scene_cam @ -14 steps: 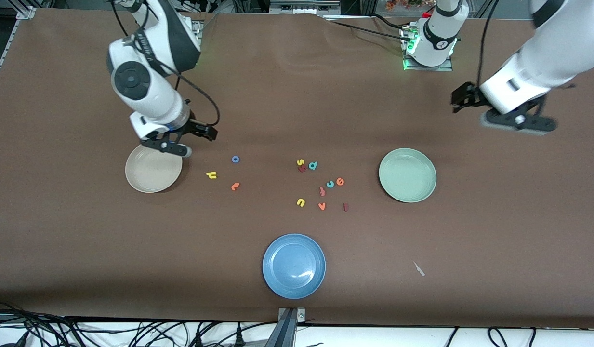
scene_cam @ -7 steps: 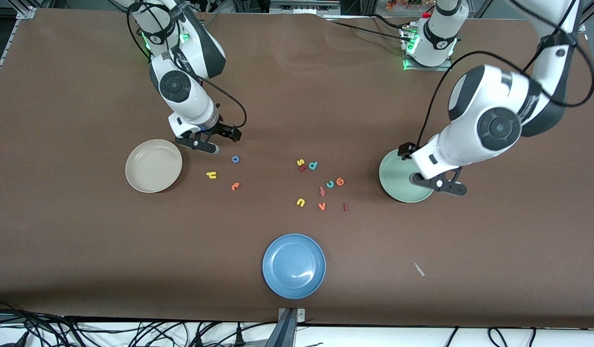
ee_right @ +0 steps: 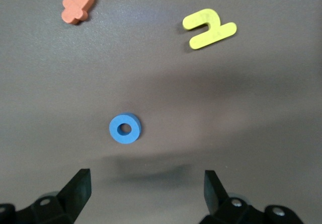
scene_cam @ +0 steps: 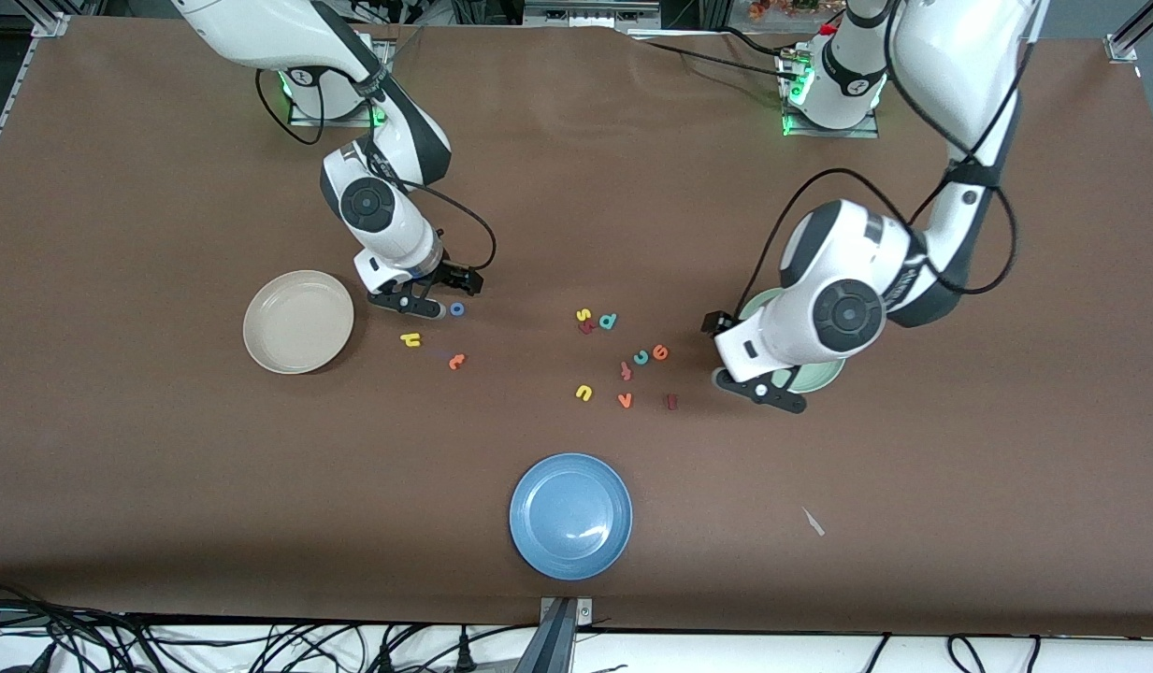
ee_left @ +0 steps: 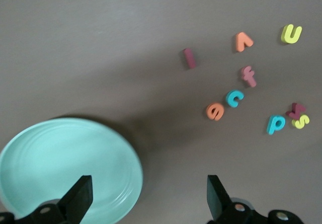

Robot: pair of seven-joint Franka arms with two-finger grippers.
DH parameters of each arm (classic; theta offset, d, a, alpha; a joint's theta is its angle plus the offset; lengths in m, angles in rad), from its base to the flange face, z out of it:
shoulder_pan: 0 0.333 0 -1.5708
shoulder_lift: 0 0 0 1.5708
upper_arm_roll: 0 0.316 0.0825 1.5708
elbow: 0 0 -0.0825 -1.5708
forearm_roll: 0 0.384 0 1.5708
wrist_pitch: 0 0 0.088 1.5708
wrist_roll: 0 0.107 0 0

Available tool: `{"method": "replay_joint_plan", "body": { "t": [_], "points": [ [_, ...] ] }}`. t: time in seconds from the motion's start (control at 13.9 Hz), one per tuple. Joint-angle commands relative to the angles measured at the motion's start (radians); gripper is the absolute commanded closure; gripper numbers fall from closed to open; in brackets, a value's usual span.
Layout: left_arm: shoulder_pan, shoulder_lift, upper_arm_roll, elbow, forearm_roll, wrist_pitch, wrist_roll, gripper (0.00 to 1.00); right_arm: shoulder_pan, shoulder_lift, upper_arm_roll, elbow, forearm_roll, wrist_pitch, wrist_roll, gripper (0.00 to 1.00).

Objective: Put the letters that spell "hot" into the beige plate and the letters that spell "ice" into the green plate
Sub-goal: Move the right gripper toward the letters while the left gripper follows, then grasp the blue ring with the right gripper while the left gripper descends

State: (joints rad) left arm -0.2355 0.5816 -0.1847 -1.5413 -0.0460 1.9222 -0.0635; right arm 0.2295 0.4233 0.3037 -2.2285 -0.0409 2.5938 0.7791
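The yellow h (scene_cam: 410,340), blue o (scene_cam: 457,308) and orange t (scene_cam: 456,361) lie beside the beige plate (scene_cam: 298,322). My right gripper (scene_cam: 408,306) hangs open just above the table next to the o (ee_right: 125,128), nothing between its fingers (ee_right: 75,194). The dark red i (scene_cam: 670,402), teal c (scene_cam: 641,357) and orange e (scene_cam: 660,352) lie in the middle cluster. My left gripper (scene_cam: 761,391) is open over the edge of the green plate (scene_cam: 824,377), which the arm mostly hides. In the left wrist view the plate (ee_left: 60,163), i (ee_left: 189,58), c (ee_left: 234,98) and e (ee_left: 215,112) show.
A blue plate (scene_cam: 570,515) sits nearest the front camera. Other letters share the cluster: yellow u (scene_cam: 583,393), orange v (scene_cam: 625,400), salmon f (scene_cam: 626,370), teal d (scene_cam: 608,321), yellow s (scene_cam: 583,315). A white scrap (scene_cam: 813,522) lies on the brown table.
The right gripper moved from over the beige plate to beside the blue o. The left gripper swung in from its end of the table, across the green plate, toward the letter cluster.
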Motion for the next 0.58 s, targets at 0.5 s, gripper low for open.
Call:
{"method": "replay_joint_plan", "body": {
  "t": [0.5],
  "points": [
    [-0.050, 0.115, 0.008, 0.035, -0.026, 0.196, -0.070, 0.00, -0.004, 0.081, -0.002, 0.090, -0.082, 0.005, -0.011, 0.16]
  ]
}}
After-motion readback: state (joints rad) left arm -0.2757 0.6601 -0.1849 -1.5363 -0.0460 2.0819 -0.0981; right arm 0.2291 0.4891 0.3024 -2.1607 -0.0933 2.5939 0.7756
